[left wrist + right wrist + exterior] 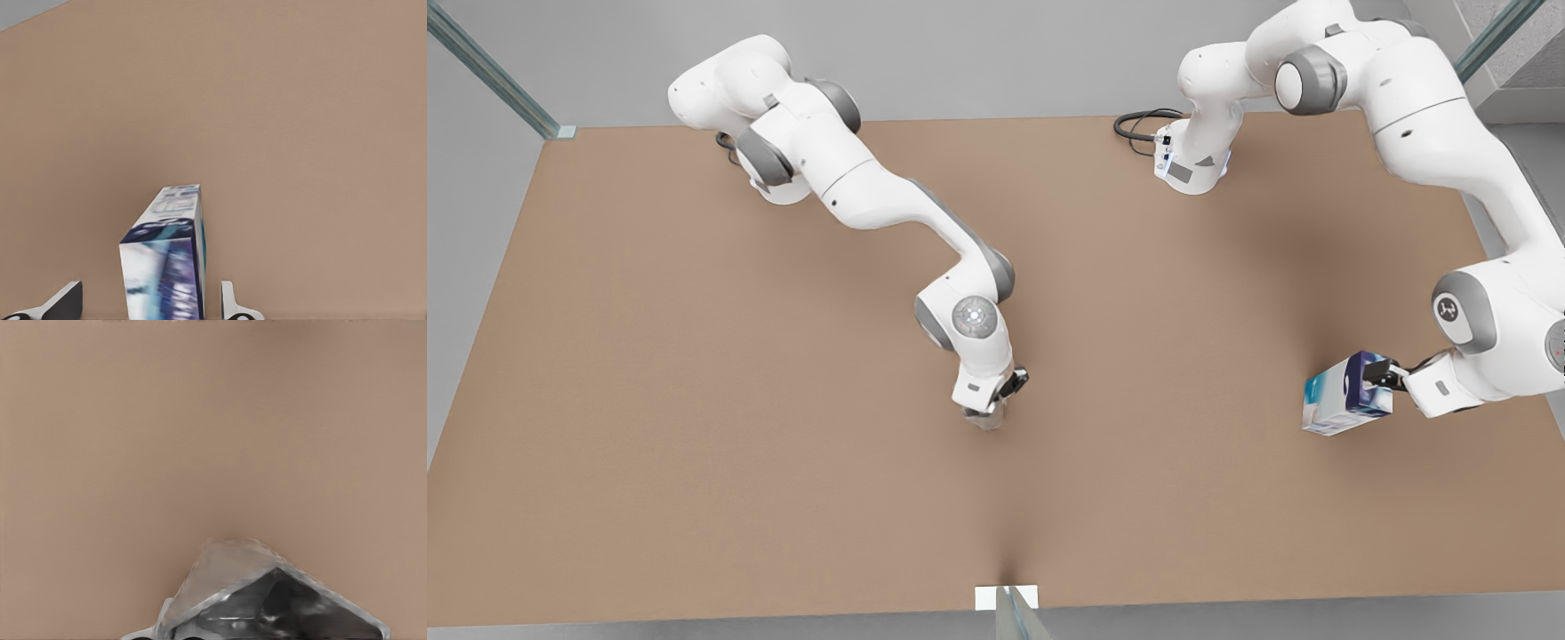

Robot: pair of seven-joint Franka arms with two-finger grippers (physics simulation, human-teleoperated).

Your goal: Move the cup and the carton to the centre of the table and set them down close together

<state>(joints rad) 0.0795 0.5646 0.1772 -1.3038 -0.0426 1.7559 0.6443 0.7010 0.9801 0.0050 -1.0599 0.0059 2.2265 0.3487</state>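
The left end effector (1392,375), arm bent low at the front view's right, is open around the carton (1347,393) on the surface (694,400); its lettering is unreadable. The right end effector (996,404), pointing down mid-surface, clasps the cup (987,418)

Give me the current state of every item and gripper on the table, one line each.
cup: under the right gripper near the table's middle, at the tabletop.
carton: standing on the table at the front view's right, not yet centred.
left gripper: at the carton, fingers either side of it.
right gripper: at the cup, pointing down.
table: carries both arm bases.
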